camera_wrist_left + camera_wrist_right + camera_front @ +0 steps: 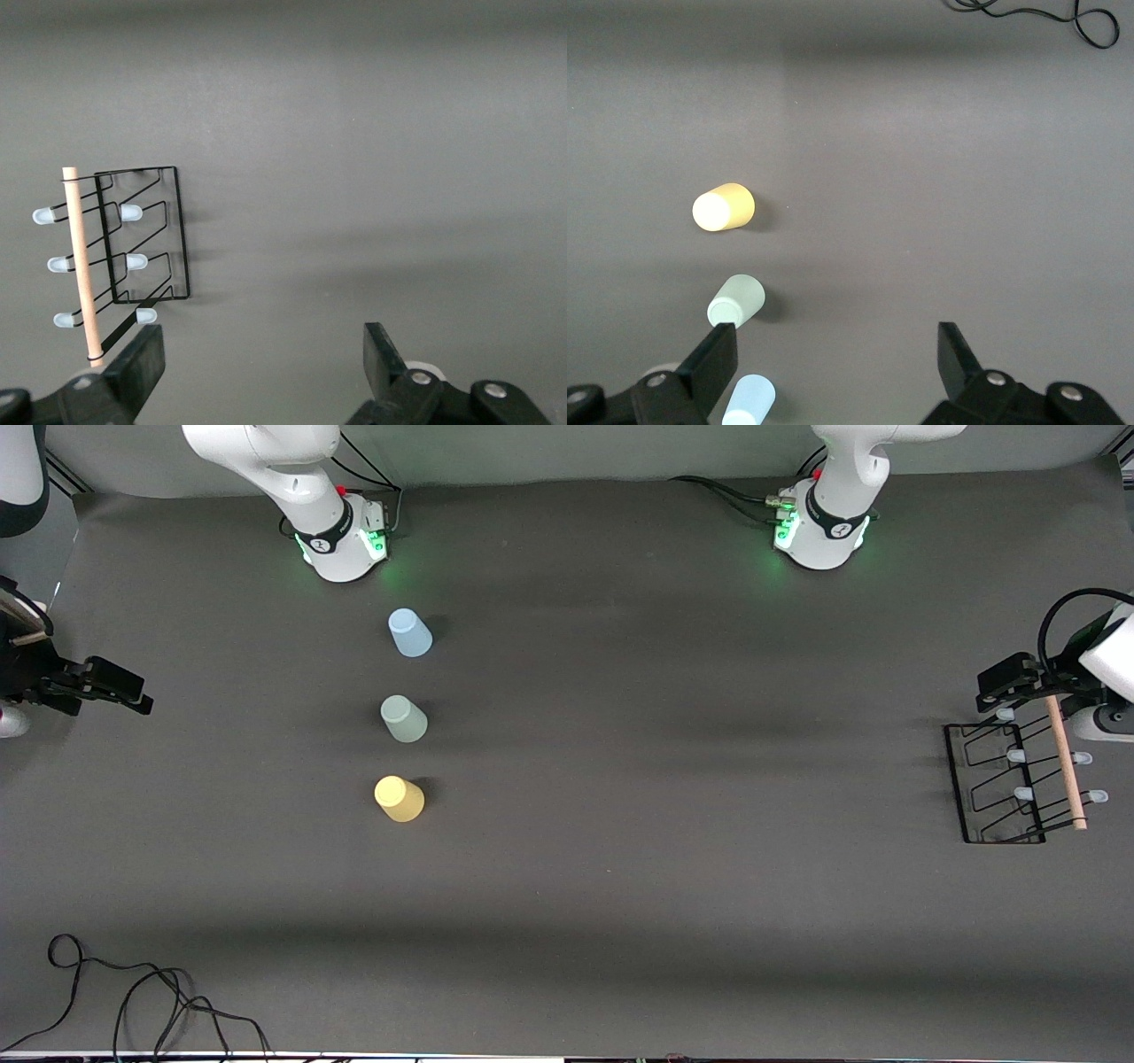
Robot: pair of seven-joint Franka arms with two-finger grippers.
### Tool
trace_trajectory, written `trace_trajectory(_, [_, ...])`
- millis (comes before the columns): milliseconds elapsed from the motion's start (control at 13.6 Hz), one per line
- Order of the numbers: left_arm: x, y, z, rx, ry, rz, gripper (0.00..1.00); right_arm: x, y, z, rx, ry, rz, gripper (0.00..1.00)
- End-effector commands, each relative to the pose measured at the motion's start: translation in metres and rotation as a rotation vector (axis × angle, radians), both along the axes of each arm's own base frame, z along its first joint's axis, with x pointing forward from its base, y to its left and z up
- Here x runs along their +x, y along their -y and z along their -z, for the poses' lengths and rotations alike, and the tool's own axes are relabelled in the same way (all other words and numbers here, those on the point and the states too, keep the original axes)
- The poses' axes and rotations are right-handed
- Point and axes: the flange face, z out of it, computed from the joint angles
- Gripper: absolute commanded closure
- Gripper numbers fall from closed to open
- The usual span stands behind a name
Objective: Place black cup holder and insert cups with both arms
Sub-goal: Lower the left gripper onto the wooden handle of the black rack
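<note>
Right claw pokes in at the front view's far left edge, its arm cut away by the frame. On the far right edge the left claw sits partly lost there too, wrist chopped by the border. In the right wrist view the light blue cup runs off the bottom edge, one black finger overlapping beside it. The cable at lower left of the front view slips out under the bottom edge. Both arm bases lose their upper links at the top.
</note>
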Motion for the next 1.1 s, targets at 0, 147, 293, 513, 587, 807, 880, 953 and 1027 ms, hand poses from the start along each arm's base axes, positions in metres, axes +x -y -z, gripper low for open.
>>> trace_trajectory(0, [-0.004, 0.0, -0.006, 0.017, -0.003, -0.003, 0.0, 0.003, -0.001, -0.004, -0.014, -0.002, -0.018, 0.0])
trace_trajectory(147, [-0.005, 0.0, -0.006, 0.017, -0.005, -0.004, 0.0, 0.003, 0.0, -0.004, -0.013, -0.003, -0.011, 0.0])
trace_trajectory(293, [-0.006, 0.0, -0.004, 0.018, -0.017, -0.006, 0.0, 0.003, 0.0, -0.003, -0.014, -0.005, -0.026, 0.0])
trace_trajectory(513, [-0.006, 0.0, -0.002, 0.018, -0.021, -0.006, 0.0, 0.003, -0.001, -0.001, -0.012, -0.009, -0.026, 0.0])
trace_trajectory(587, [-0.006, -0.002, -0.001, 0.018, -0.025, -0.009, 0.0, 0.003, -0.001, 0.0, -0.012, -0.011, -0.024, 0.0])
trace_trajectory(807, [-0.007, -0.029, 0.007, 0.018, -0.036, -0.033, 0.0, 0.003, -0.001, 0.001, -0.012, -0.012, -0.026, 0.0])
trace_trajectory(880, [-0.007, -0.039, 0.009, 0.017, -0.037, -0.03, 0.0, 0.003, -0.002, 0.002, -0.012, -0.014, -0.027, 0.0])
trace_trajectory(953, [-0.009, -0.058, 0.01, 0.015, -0.036, -0.027, 0.0, 0.003, -0.002, 0.002, -0.012, -0.014, -0.029, 0.0])
trace_trajectory(1027, [-0.011, -0.079, 0.013, 0.013, -0.039, -0.027, 0.0, 0.003, -0.002, 0.002, -0.012, -0.015, -0.028, 0.0])
